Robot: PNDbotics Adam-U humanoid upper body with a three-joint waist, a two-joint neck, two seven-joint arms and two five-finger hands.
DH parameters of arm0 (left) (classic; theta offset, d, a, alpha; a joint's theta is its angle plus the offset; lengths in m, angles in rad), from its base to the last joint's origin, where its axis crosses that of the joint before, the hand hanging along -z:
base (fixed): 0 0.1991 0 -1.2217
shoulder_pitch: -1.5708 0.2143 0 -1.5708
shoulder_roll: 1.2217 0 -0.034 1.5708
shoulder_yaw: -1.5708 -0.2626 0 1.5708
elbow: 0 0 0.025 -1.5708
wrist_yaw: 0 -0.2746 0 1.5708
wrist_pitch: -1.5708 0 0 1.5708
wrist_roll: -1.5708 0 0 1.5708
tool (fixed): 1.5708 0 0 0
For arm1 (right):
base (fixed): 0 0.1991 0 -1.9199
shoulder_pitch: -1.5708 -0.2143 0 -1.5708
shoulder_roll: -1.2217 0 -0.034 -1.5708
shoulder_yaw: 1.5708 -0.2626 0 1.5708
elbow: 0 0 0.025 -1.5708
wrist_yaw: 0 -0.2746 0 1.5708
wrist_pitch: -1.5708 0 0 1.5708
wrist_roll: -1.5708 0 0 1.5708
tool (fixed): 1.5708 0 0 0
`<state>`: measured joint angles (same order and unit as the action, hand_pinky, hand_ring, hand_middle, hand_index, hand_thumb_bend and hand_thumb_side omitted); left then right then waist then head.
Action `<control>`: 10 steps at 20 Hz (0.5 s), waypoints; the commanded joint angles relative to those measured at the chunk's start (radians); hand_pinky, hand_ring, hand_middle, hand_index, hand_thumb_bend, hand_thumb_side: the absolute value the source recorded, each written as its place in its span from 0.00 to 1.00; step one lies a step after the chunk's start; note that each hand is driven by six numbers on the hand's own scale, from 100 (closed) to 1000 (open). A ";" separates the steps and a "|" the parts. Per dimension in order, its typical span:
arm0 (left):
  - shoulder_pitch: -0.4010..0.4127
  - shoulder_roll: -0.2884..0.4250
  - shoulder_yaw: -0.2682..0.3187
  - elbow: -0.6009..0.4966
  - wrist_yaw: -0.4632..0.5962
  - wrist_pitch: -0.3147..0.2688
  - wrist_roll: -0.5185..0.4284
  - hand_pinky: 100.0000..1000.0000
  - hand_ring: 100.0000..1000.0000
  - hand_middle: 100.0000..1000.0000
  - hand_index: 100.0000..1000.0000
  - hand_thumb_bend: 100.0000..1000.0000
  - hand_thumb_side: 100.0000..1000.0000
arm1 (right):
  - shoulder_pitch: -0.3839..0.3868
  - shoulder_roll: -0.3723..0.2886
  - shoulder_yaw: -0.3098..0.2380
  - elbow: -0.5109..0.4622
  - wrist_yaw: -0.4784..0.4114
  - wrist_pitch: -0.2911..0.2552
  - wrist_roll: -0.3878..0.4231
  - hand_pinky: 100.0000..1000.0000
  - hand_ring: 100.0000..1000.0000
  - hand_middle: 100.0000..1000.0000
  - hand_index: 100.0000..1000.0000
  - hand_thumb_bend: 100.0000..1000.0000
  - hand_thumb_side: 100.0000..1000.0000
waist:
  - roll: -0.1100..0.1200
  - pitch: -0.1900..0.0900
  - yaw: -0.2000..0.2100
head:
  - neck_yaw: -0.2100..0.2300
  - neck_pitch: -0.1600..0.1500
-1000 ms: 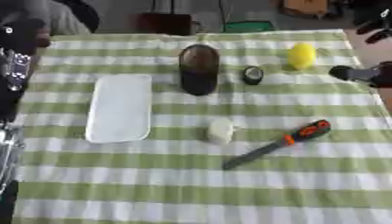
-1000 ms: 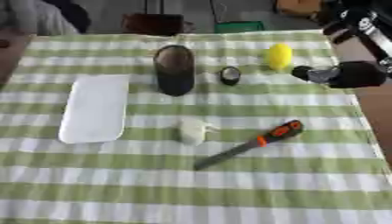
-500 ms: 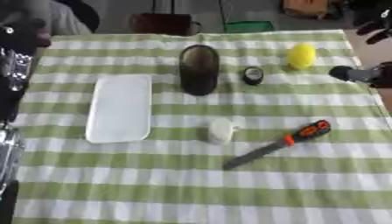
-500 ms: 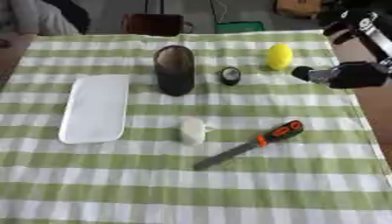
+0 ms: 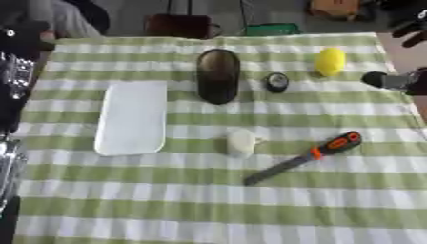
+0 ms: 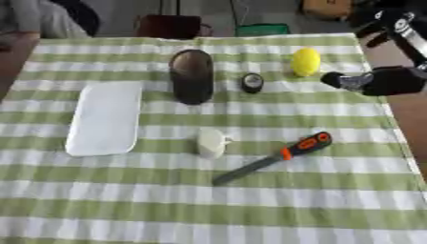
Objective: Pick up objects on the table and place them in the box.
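right eye view: one knife [image 6: 271, 158], one lemon [image 6: 305, 61], one white tray [image 6: 105, 117].

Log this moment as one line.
right hand: beside yellow egg-shaped object, apart, holds nothing | orange-handled knife: on striped cloth | box: unseen

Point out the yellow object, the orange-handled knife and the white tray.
yellow object [image 6: 306, 61], right eye view, centre of its body.
orange-handled knife [image 6: 305, 144], right eye view, on the orange handle.
white tray [image 5: 133, 116], left eye view, middle of its flat surface.
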<state>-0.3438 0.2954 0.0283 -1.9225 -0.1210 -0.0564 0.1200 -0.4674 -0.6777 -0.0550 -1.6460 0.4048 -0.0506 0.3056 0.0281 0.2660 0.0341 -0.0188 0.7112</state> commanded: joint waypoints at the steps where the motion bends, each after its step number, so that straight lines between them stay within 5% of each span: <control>1: -0.015 0.024 0.000 -0.013 -0.002 -0.001 -0.003 0.61 0.72 0.88 0.83 0.56 0.71 | -0.039 -0.090 0.007 0.055 0.015 -0.001 0.008 0.68 0.76 0.78 0.90 0.68 0.28 | -0.005 -0.017 0.005 | -0.012 -0.015; 5: -0.021 0.024 -0.006 -0.014 0.000 -0.002 -0.010 0.61 0.72 0.88 0.83 0.55 0.71 | -0.133 -0.137 0.031 0.206 0.072 -0.017 0.022 0.69 0.78 0.80 0.91 0.68 0.28 | -0.009 -0.011 0.017 | -0.025 -0.020; 10: -0.023 0.025 -0.010 -0.015 0.002 -0.002 -0.015 0.61 0.72 0.88 0.83 0.55 0.72 | -0.268 -0.118 0.042 0.408 0.111 -0.043 0.050 0.69 0.77 0.80 0.91 0.68 0.26 | -0.010 -0.003 0.031 | -0.036 -0.027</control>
<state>-0.3519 0.2979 0.0165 -1.9225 -0.1206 -0.0572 0.1099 -0.7143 -0.7682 -0.0092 -1.2748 0.5003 -0.0851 0.3486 0.0202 0.2790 0.0642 -0.0509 0.6939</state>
